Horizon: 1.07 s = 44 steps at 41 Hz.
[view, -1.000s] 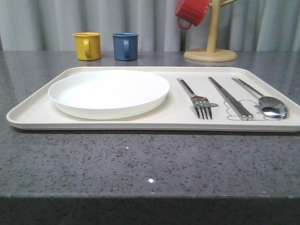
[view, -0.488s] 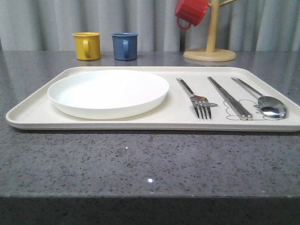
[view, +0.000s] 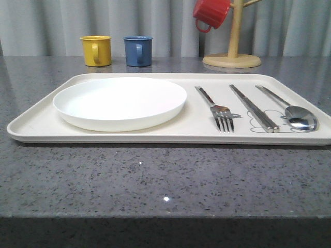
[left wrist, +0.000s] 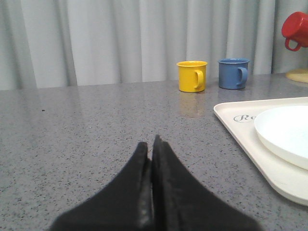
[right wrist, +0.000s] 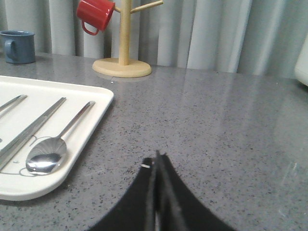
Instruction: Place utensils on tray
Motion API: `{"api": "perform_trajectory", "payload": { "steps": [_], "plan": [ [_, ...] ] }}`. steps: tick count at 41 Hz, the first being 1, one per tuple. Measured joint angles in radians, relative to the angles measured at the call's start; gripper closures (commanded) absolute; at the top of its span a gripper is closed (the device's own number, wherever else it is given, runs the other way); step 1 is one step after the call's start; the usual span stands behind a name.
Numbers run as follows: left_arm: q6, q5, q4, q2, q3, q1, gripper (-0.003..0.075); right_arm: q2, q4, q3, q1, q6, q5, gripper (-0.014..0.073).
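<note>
Now both pincers are pressed shut with nothing between the fingers. The left gripper (left wrist: 152, 144) sits low over bare grey countertop (left wrist: 96, 125), just off the tray's (left wrist: 240, 139) left edge; the right gripper (right wrist: 156, 161) sits the same way over bare counter beside the tray's right rim, near the spoon (right wrist: 48, 156).

Judging from how things lie, the job looks finished, so the main hazard is disturbance. If the right arm swung toward the tray at this low height, its fingers could catch the rim and jolt the spoon, the chopsticks (view: 253, 108) and the fork (view: 217, 109), which lie loose and would slide easily on the smooth surface. On the left, a similar sweep could nudge the tray corner and shift the white plate (view: 120, 102). Lifting either arm straight up before travelling would likely avoid this.

The tray is cream, rectangular, with rounded corners and a low raised rim; grey script shows at its corner in the left wrist view. The plate rests flat on its left half. To the right lie the fork, chopsticks and spoon, roughly parallel and apart from one another, handles pointing away, the spoon bowl up. Behind stand a yellow mug (view: 96, 50), a blue mug (view: 138, 50) and a wooden mug tree (view: 232, 57) holding a red mug (view: 211, 13).
</note>
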Motion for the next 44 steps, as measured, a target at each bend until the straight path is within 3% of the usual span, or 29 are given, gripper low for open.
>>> {"api": "perform_trajectory", "payload": {
  "steps": [17, 44],
  "plan": [
    [0.0, 0.0, 0.0, 0.0, 0.0, 0.0, 0.074, 0.0, 0.067, 0.002, 0.0, 0.0, -0.007, 0.066],
    [0.0, 0.0, 0.0, 0.0, 0.0, 0.0, 0.074, 0.0, 0.069, 0.002, 0.0, 0.0, -0.008, 0.066]
  ]
}}
